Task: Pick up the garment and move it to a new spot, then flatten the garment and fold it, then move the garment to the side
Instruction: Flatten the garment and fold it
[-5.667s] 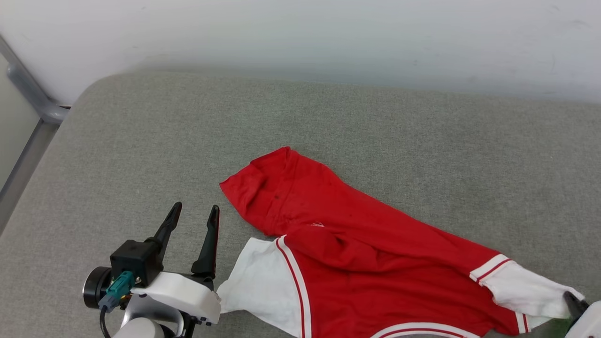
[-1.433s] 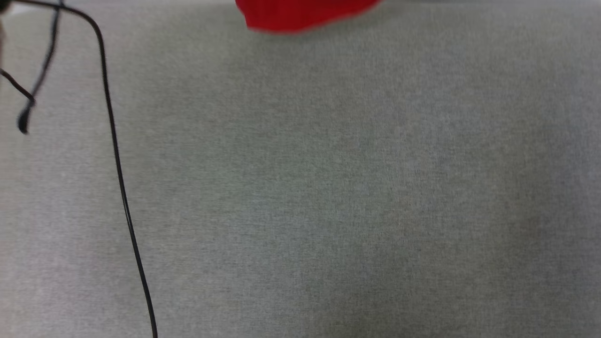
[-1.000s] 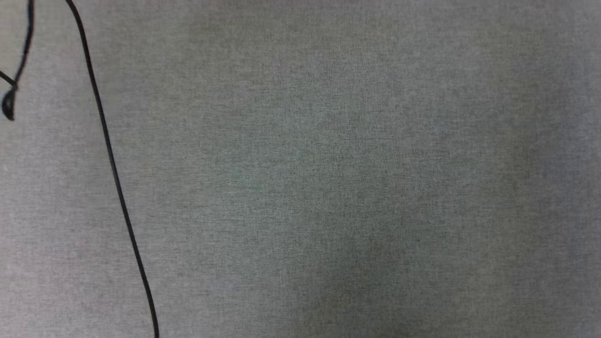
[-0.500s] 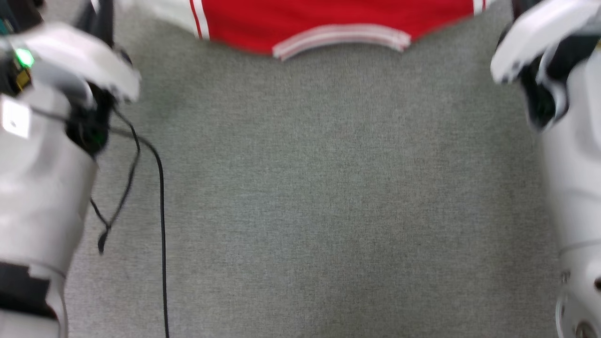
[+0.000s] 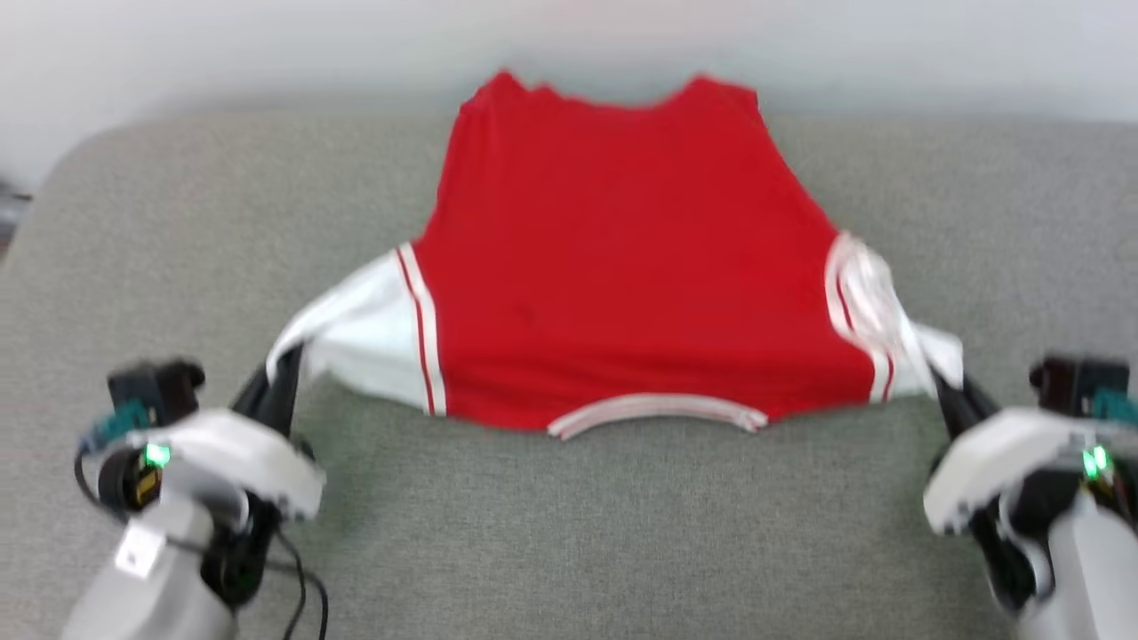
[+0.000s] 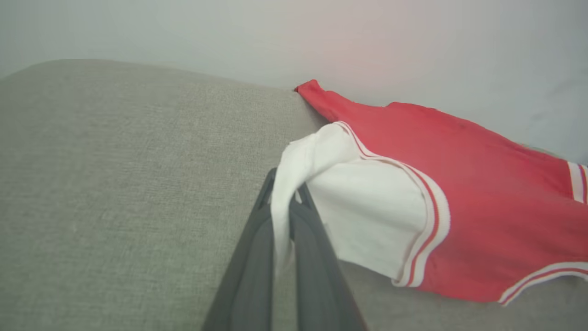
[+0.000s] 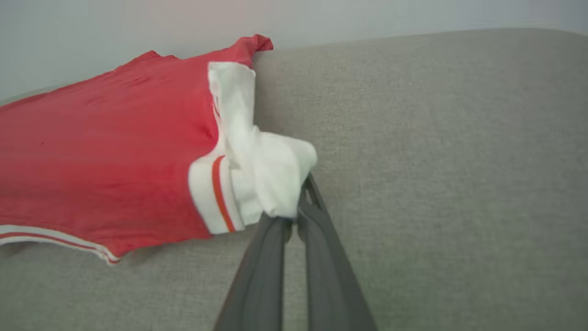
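Crumpled before, the garment (image 5: 613,267) now stretches between left gripper (image 5: 283,378) and right gripper (image 5: 949,391), fingers pinching its white cuffs; flattening seems begun.

I can read no text, number or brand in any of my views. The garment (image 5: 622,267) shows me plain red cloth, white panels and striped trim, with no letters that I can make out. On the near left, the left forearm (image 5: 164,600) carries a small white patch (image 5: 133,558), but it is too blurred to read.
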Controlling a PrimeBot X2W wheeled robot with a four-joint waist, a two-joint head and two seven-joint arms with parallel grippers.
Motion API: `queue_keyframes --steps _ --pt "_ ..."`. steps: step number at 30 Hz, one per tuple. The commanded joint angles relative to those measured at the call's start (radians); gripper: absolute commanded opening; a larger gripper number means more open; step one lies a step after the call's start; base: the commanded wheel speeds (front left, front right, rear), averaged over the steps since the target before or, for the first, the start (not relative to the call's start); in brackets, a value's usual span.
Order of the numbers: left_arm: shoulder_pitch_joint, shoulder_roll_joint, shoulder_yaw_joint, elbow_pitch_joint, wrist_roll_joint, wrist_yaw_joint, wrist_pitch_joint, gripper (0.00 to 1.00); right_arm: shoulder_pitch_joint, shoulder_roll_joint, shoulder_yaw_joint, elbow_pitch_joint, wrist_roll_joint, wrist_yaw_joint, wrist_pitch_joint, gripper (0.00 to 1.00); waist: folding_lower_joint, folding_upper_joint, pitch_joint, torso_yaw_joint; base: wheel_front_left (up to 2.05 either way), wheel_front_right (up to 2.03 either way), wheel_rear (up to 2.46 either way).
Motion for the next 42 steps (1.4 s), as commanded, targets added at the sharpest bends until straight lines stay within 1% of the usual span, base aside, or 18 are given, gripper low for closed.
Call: queue_keyframes --steps 1,6,10,13,15,18,23,25,26,27,30,32,35,37,40,42 --pt "0.044 0.011 0.014 -0.016 0.007 0.015 -0.007 0.0 0.058 0.005 -0.016 -0.039 0.003 -0.002 0.015 0.0 0.0003 -0.0001 -0.068 0.012 0.0 0.0 0.0" --pt "0.255 0.021 0.032 -0.153 0.015 0.077 -0.007 0.0 0.304 0.043 -0.076 -0.249 -0.005 -0.002 0.108 0.0 0.0003 -0.0001 -0.131 0.013 0.0 0.0 0.0" --pt "0.41 0.038 0.03 -0.271 0.02 0.15 0.012 0.0 0.476 0.072 -0.121 -0.387 -0.015 -0.002 0.178 0.0 0.0003 -0.0001 -0.174 0.019 0.0 0.0 0.0" --pt "0.505 0.056 0.025 -0.364 0.026 0.203 0.031 0.0 0.584 0.084 -0.158 -0.46 -0.01 -0.002 0.22 0.0 0.0003 -0.0001 -0.198 0.029 0.0 0.0 0.0" --pt "0.563 0.064 0.025 -0.42 0.019 0.231 0.046 0.0 0.646 0.086 -0.173 -0.495 0.004 -0.002 0.25 0.0 0.0003 -0.0001 -0.206 0.035 0.0 0.0 0.0" --pt "0.628 0.078 0.023 -0.493 0.016 0.264 0.066 0.0 0.731 0.086 -0.176 -0.51 0.052 -0.002 0.281 0.0 0.0003 -0.0001 -0.214 0.041 0.0 0.0 0.0" --pt "0.689 0.093 0.019 -0.573 0.018 0.302 0.084 0.0 0.806 0.087 -0.146 -0.506 0.08 -0.002 0.305 0.0 0.0003 -0.0001 -0.217 0.045 0.0 0.0 0.0" --pt "0.697 0.093 0.011 -0.592 0.027 0.311 0.091 0.0 0.799 0.087 -0.135 -0.508 0.079 -0.002 0.296 0.49 0.0003 -0.0001 -0.216 0.044 0.0 0.0 0.0" --pt "0.695 0.093 0.006 -0.6 0.033 0.316 0.094 0.0 0.789 0.087 -0.131 -0.509 0.081 -0.002 0.289 0.96 0.0003 -0.0001 -0.216 0.044 0.0 0.0 0.0" --pt "0.689 0.091 0.0 -0.611 0.04 0.317 0.093 0.0 0.775 0.087 -0.129 -0.513 0.081 -0.002 0.279 1.0 0.0003 -0.0001 -0.216 0.045 0.0 0.0 0.0" --pt "0.67 0.082 -0.01 -0.636 0.054 0.33 0.095 0.0 0.728 0.087 -0.138 -0.522 0.108 -0.001 0.226 1.0 0.0003 -0.0001 -0.21 0.052 0.0 0.0 0.0" --pt "0.656 0.077 -0.012 -0.65 0.066 0.338 0.086 0.0 0.679 0.087 -0.149 -0.528 0.111 -0.001 0.174 1.0 0.0003 -0.0001 -0.204 0.057 0.0 0.0 0.0" --pt "0.636 0.069 -0.023 -0.666 0.079 0.343 0.086 0.0 0.596 0.087 -0.179 -0.506 0.103 -0.001 0.103 1.0 0.0003 -0.0001 -0.19 0.072 0.0 0.0 0.0" --pt "0.619 0.067 -0.024 -0.681 0.089 0.348 0.081 0.0 0.525 0.088 -0.195 -0.48 0.093 -0.001 0.079 1.0 0.0003 -0.0001 -0.171 0.085 0.0 0.0 0.0" --pt "0.581 0.063 -0.024 -0.704 0.103 0.343 0.074 0.0 0.39 0.088 -0.219 -0.43 0.064 -0.001 0.069 1.0 0.0003 -0.0001 -0.116 0.105 0.0 0.0 0.0" --pt "0.553 0.056 -0.024 -0.714 0.112 0.337 0.066 0.0 0.299 0.087 -0.236 -0.375 0.037 -0.001 0.087 1.0 0.0003 -0.0001 -0.076 0.121 0.0 0.0 0.0"
